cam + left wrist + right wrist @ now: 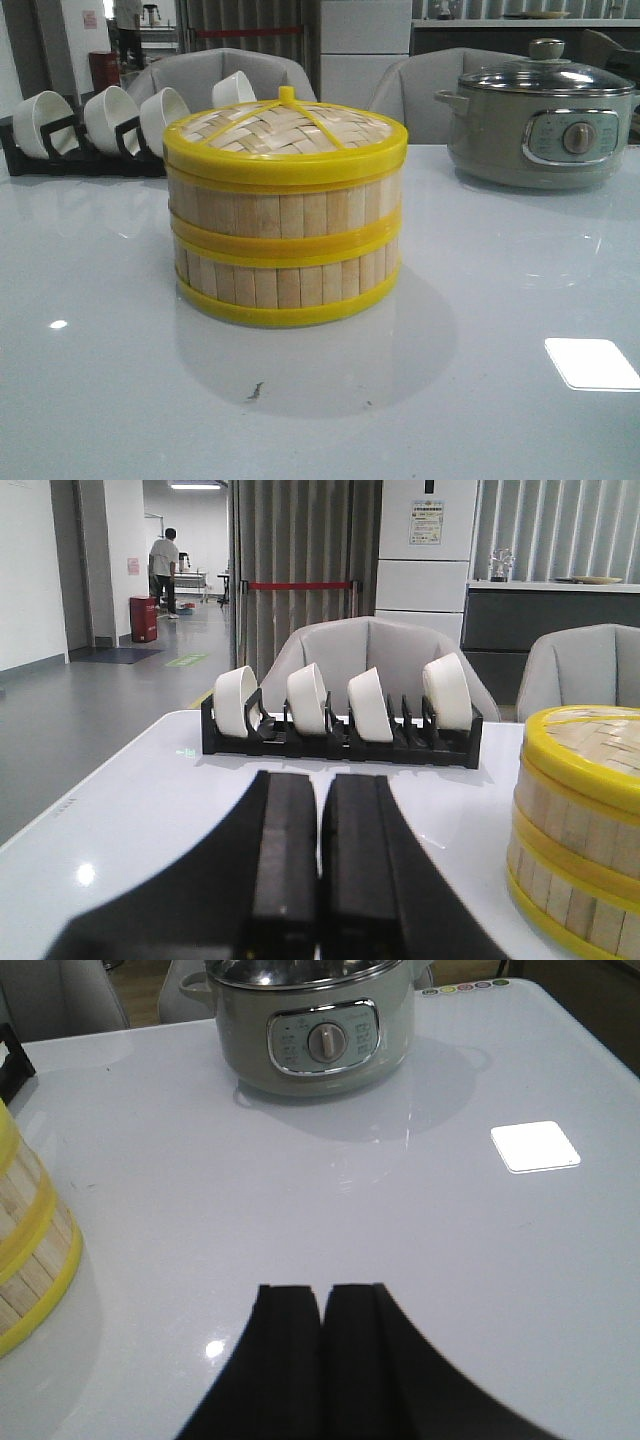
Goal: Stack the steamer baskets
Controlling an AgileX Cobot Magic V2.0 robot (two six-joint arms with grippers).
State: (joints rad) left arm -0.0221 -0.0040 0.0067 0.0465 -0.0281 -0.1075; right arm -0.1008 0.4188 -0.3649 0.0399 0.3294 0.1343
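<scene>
Looking pretty much done: steamer baskets (285, 235) sit stacked mid-tabletop (480, 400) with the lid (285, 130) on. Left hand (320, 860) and right hand (320, 1360) are both pinched closed, empty, well clear. Nothing left but staying back, I'd guess.

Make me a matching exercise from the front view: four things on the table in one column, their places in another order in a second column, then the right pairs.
Things:
1. steamer baskets
2. woven lid
3. electric pot
4. white bowls

Places:
A. far right of the table, at the back
B. in a black rack at the far left
C. stacked in the middle of the table
D. on top of the stack

Pairs: 1-C, 2-D, 3-A, 4-B
</scene>
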